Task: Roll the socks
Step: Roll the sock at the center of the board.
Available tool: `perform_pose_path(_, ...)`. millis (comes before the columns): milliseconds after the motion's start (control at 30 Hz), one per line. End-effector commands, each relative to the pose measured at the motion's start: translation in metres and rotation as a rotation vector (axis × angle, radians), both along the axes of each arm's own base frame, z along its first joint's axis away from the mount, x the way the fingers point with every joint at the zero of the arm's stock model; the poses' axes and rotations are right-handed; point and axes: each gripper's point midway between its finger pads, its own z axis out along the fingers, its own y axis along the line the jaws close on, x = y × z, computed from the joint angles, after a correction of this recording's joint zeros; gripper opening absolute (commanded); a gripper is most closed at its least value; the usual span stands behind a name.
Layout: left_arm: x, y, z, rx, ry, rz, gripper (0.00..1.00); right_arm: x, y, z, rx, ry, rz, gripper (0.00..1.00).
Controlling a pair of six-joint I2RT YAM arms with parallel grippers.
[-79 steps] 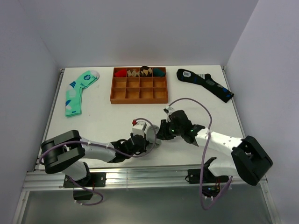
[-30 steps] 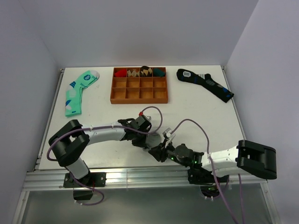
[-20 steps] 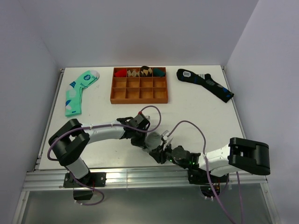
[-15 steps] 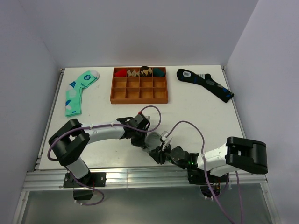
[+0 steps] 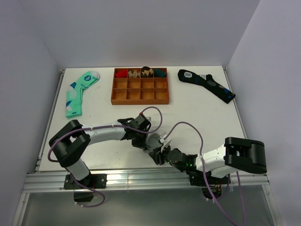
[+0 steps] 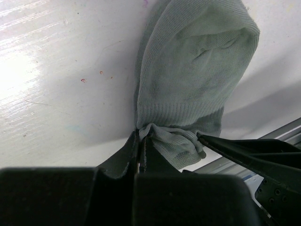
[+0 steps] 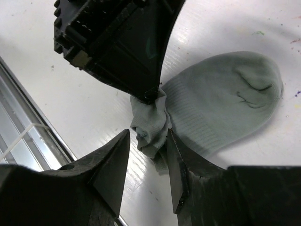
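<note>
While the small, plain, light-grey knit ankle socks [image 7: 221,101] lie flat on the white desk [image 5: 103,117], low and just right of centre in the overhead view [image 5: 153,140], both arms meet over them. They are partly hidden between the two arms.

**Left gripper** [image 6: 141,140]: clamped tight on the gathered cuff end [image 6: 171,141], with the knit bunched into a small knot at the fingertips. In the right wrist view the same gripper [image 7: 151,96] comes down from the upper left onto that knot.

**Right gripper** [image 7: 146,141]: jaws spread apart, one finger on each side of the bunched cuff [image 7: 149,125], holding nothing. Whether the pads touch the cloth cannot be told. In the left wrist view one of its fingers [image 6: 244,150] shows at the lower right, just beside the cuff.

**Axis.** The long axis of the socks runs from the pinched cuff at mid-frame to the rounded toe at the upper right of the right wrist view. In the left wrist view [image 6: 193,80] it runs from the cuff at lower centre up to the toe at the top. Both grippers therefore sit at the same end, and the whole body of the socks extends away from them.

**Judgement.** No roll is formed yet, since the body lies flat and unturned. The coming move probably depends on the right gripper [image 5: 159,153] closing on the cuff beside the left gripper [image 5: 145,138]. The bundle can then be turned along the axis toward the toe.

**Bystanders, well apart at the top of the overhead view:** a mint-green patterned sock [image 5: 77,92], a brown wooden compartment tray [image 5: 140,89] and a long dark navy sock with coloured marks [image 5: 206,84].
</note>
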Motion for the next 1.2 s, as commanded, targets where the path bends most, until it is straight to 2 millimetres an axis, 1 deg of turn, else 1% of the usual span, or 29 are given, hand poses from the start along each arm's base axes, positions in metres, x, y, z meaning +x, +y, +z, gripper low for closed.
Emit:
perform_pose_path(0, -0.002, 0.008, -0.001, 0.039, 0.009, -0.023, 0.0, 0.009, 0.009, 0.017, -0.006, -0.063, -0.03, 0.45)
perform_pose_path(100, -0.002, 0.005, 0.002, 0.032, 0.01, -0.028, 0.0, 0.008, 0.012, 0.016, -0.024, -0.072, -0.02, 0.46)
perform_pose_path(300, 0.0, 0.005, 0.005, 0.042, 0.008, -0.038, 0.0, 0.008, 0.015, 0.006, -0.081, -0.077, -0.035, 0.44)
perform_pose_path(400, 0.0, 0.004, 0.006, 0.041, 0.01, -0.043, 0.0, 0.008, 0.013, 0.009, -0.079, -0.093, -0.062, 0.44)
perform_pose_path(567, 0.0, 0.004, 0.005, 0.048, 0.012, -0.046, 0.0, 0.004, 0.015, 0.025, -0.072, -0.127, -0.083, 0.45)
perform_pose_path(600, 0.0, 0.004, 0.005, 0.049, 0.014, -0.047, 0.0, 0.003, 0.014, 0.024, -0.089, -0.13, -0.078, 0.45)
perform_pose_path(667, 0.0, 0.005, 0.004, 0.052, 0.015, -0.048, 0.0, 0.002, 0.018, 0.031, -0.08, -0.135, -0.071, 0.45)
perform_pose_path(767, 0.0, 0.005, 0.003, 0.055, 0.022, -0.056, 0.0, -0.003, 0.022, 0.036, -0.079, -0.137, -0.036, 0.46)
perform_pose_path(867, 0.0, 0.006, 0.001, 0.064, 0.033, -0.06, 0.0, -0.008, 0.026, 0.037, -0.08, -0.132, 0.003, 0.47)
perform_pose_path(900, 0.0, 0.006, 0.001, 0.064, 0.038, -0.061, 0.0, -0.011, 0.027, 0.034, -0.091, -0.126, 0.022, 0.47)
perform_pose_path(1000, -0.001, 0.005, 0.001, 0.056, 0.057, -0.074, 0.0, -0.014, 0.03, 0.034, -0.089, -0.12, 0.048, 0.47)
perform_pose_path(1167, 0.002, 0.007, 0.004, 0.068, 0.076, -0.082, 0.0, -0.016, 0.035, 0.028, -0.122, -0.113, 0.062, 0.47)
